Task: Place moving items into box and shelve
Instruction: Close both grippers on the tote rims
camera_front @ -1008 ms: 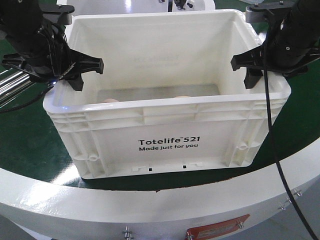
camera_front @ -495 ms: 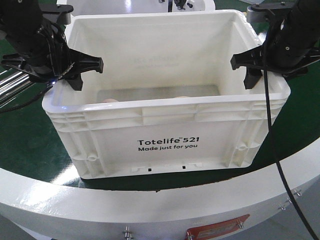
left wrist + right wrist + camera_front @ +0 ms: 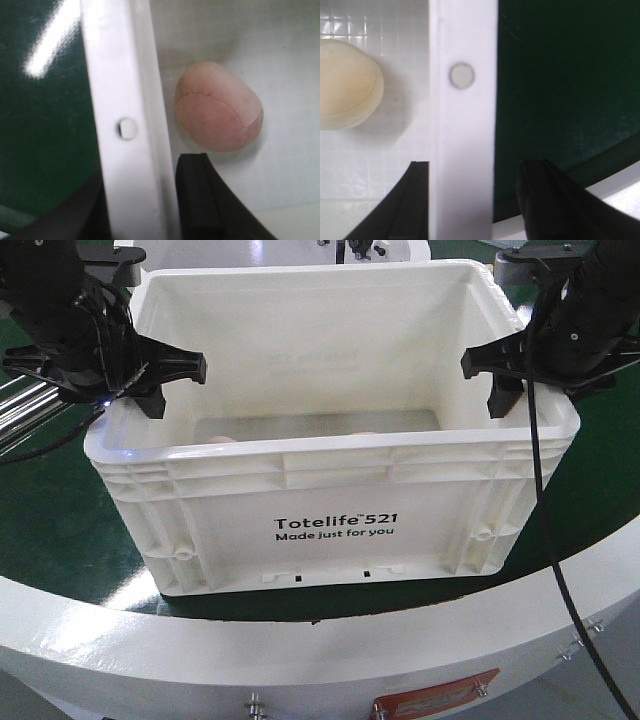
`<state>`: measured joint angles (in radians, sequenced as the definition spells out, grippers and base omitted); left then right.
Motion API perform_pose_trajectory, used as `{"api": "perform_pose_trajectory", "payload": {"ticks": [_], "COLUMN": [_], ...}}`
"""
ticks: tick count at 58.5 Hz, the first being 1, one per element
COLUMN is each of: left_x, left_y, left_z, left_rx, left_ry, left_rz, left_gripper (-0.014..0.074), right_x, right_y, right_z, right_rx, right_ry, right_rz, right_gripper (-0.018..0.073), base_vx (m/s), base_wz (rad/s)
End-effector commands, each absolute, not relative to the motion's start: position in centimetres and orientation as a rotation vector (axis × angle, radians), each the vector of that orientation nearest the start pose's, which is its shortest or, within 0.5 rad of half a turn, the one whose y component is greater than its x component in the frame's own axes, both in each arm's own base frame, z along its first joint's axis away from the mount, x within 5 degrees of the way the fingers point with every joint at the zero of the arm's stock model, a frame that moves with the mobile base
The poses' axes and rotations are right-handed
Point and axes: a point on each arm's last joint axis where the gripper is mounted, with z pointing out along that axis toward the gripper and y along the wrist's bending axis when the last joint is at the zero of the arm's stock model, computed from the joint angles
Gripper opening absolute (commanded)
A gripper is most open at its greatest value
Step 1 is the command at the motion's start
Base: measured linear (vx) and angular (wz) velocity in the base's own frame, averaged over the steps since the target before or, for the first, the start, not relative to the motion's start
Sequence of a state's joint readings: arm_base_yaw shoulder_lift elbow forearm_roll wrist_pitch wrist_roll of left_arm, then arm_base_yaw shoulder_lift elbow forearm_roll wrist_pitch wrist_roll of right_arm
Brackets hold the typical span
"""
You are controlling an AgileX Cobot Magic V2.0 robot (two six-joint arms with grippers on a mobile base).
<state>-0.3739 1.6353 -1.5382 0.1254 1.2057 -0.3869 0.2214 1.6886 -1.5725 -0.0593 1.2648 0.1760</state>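
Note:
The box (image 3: pixel 330 490), a large white tote with black "Totelife 521" print, stands on the green surface. My left gripper (image 3: pixel 178 390) straddles its left rim (image 3: pixel 127 90), closed, with one finger inside and one outside (image 3: pixel 142 170). In the same way my right gripper (image 3: pixel 484 386) straddles the right rim (image 3: pixel 465 125), closed. On the box floor lie the moving items: a pinkish-brown seamed ball (image 3: pixel 217 107) near the left wall and a pale yellow ball (image 3: pixel 347 85) near the right wall. From the front only slivers of them show (image 3: pixel 222 439) (image 3: pixel 368 432).
The box sits on a dark green round surface (image 3: pixel 60 510) with a broad white ring (image 3: pixel 300 650) in front. A black cable (image 3: pixel 545 520) hangs from the right arm down past the box's right corner. Metal rollers (image 3: pixel 20 405) lie at the far left.

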Motion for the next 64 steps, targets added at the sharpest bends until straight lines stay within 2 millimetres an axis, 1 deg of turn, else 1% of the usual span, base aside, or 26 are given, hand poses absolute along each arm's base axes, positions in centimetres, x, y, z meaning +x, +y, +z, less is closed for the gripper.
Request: {"api": "perform_pose_trajectory", "payload": {"ticks": [1, 64], "left_x": [31.22, 31.22], "left_y": [-10.5, -10.5], "left_z": [37.54, 37.54], "left_rx": [0.006, 0.006], "left_ry": [2.586, 2.586], "left_rz": [-0.039, -0.039], "left_gripper": [-0.0004, -0.0003], "right_x": [33.29, 33.29], "right_y": [5.4, 5.4], "right_z": [35.61, 35.61], "right_rx": [-0.019, -0.02], "right_ry": [2.747, 2.746], "right_rz": [-0.147, -0.146], "right_gripper": [-0.0002, -0.0002], "base_vx": [0.0, 0.0], "base_wz": [0.0, 0.0]}}
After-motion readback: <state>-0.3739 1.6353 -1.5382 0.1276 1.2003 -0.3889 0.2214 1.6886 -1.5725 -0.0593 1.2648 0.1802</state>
